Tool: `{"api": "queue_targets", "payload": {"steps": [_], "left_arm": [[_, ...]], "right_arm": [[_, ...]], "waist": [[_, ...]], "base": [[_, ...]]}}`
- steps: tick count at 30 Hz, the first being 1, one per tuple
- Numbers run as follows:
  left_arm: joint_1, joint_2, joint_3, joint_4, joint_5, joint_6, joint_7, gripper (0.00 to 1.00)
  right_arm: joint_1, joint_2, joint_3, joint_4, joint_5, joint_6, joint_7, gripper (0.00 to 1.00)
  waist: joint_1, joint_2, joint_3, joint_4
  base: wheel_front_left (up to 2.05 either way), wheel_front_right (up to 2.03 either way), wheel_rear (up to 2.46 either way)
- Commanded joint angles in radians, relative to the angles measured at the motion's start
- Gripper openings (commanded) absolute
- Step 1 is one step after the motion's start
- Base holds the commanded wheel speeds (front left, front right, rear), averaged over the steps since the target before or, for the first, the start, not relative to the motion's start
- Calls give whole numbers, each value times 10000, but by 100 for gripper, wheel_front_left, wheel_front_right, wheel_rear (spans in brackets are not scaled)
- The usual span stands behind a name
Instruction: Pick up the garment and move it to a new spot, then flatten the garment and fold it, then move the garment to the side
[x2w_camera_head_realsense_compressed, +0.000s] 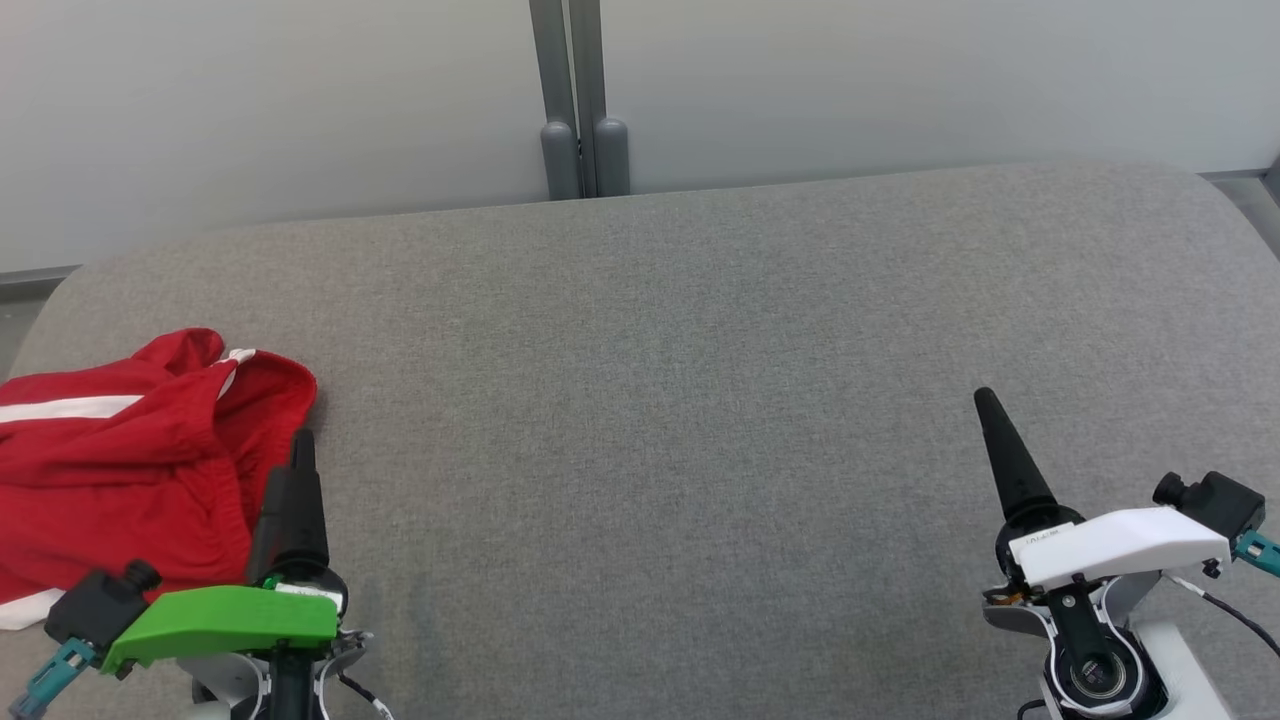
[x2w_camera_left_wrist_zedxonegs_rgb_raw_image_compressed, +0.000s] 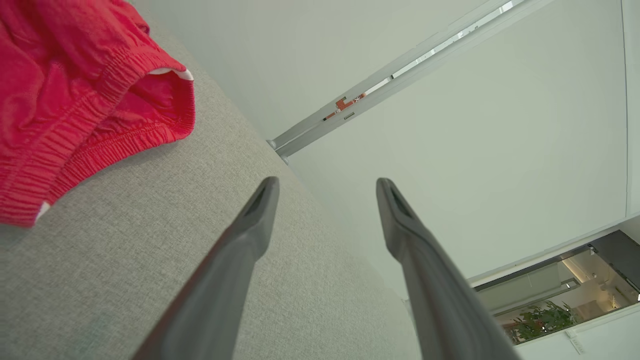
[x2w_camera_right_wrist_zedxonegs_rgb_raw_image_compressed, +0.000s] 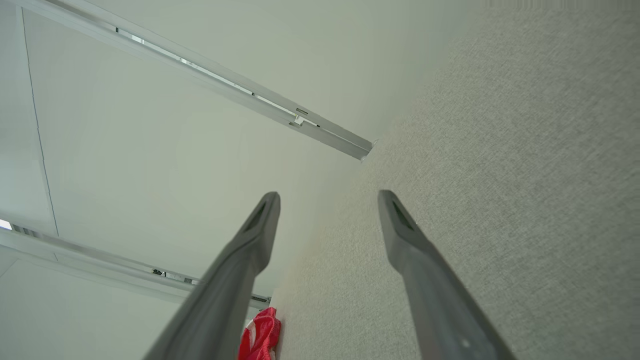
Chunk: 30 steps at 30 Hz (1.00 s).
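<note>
The garment (x2w_camera_head_realsense_compressed: 120, 460) is a crumpled pair of red shorts with a white stripe and an elastic waistband, lying at the left edge of the grey padded table (x2w_camera_head_realsense_compressed: 660, 380). Its waistband (x2w_camera_left_wrist_zedxonegs_rgb_raw_image_compressed: 95, 100) fills the upper left of the left wrist view, and a small red patch of the garment (x2w_camera_right_wrist_zedxonegs_rgb_raw_image_compressed: 260, 335) shows far off in the right wrist view. My left gripper (x2w_camera_head_realsense_compressed: 300, 450) hovers just right of the shorts, open, with nothing between its fingers (x2w_camera_left_wrist_zedxonegs_rgb_raw_image_compressed: 255, 220). At the lower right, my right gripper (x2w_camera_head_realsense_compressed: 990, 405) is open too, far from the cloth.
A pale wall with a grey vertical post (x2w_camera_head_realsense_compressed: 580, 100) stands behind the table. The table's rounded corners lie at far left and far right.
</note>
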Motion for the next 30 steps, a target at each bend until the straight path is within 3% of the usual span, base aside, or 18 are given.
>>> {"api": "queue_targets", "payload": {"steps": [1, 13, 30], "left_arm": [[-175, 65, -66, -163, 548, 11, -100, 100], [-235, 76, -400, -187, 3323, 660, -479, 100], [-275, 90, -761, -222, 5000, 912, -954, 100]], "right_arm": [[-213, -33, -10, -169, -466, 6, -111, 100], [-362, 34, -265, 76, -3625, 7, -490, 100], [-434, 237, -221, 493, -6023, 8, -970, 100]], "waist": [[0, -1, 7, 5], [0, -1, 69, 62], [0, -1, 91, 136]], "base": [[0, 0, 0], [0, 0, 0], [0, 0, 0]]}}
